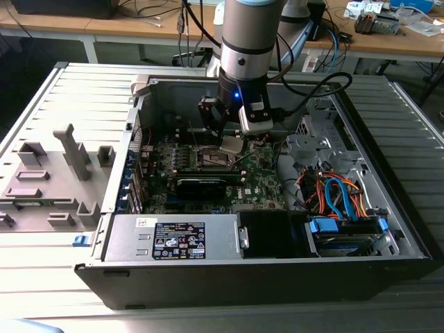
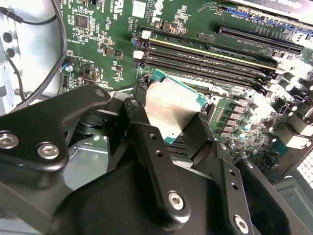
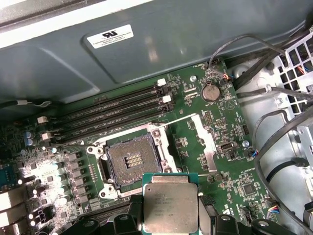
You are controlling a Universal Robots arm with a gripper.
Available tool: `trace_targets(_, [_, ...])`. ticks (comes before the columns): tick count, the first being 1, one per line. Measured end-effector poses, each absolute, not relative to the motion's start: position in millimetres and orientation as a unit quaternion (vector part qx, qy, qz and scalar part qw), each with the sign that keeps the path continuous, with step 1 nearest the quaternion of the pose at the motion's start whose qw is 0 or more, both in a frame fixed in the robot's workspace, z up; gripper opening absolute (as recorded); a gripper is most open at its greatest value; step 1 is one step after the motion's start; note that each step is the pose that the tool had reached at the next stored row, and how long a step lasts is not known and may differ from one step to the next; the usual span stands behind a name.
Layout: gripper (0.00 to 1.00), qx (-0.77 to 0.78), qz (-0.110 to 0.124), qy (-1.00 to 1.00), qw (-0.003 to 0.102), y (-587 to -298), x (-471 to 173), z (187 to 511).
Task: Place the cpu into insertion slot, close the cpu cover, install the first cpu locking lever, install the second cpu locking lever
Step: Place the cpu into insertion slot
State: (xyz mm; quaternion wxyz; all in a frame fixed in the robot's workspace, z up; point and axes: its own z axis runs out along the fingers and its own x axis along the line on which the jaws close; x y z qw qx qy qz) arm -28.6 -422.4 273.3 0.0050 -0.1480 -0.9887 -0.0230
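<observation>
Grey steel computer case (image 1: pixel 180 97) lying open, green motherboard (image 3: pixel 234 181) inside. Above the board, black gripper (image 2: pixel 168 122), jaws clamped on opposite edges of the cpu (image 3: pixel 170 205). Held clear of the board, near the uncovered insertion slot (image 3: pixel 131 160), not yet seated in it.

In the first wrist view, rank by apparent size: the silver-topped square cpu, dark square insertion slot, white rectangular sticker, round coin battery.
1. Silver-topped square cpu largest, then dark square insertion slot.
2. Then white rectangular sticker.
3. Smallest: round coin battery.
</observation>
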Motion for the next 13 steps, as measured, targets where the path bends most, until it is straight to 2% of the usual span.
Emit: trace_targets(13, [0.55,-0.154,-0.023,-0.988,0.005,-422.4,-28.6,273.2])
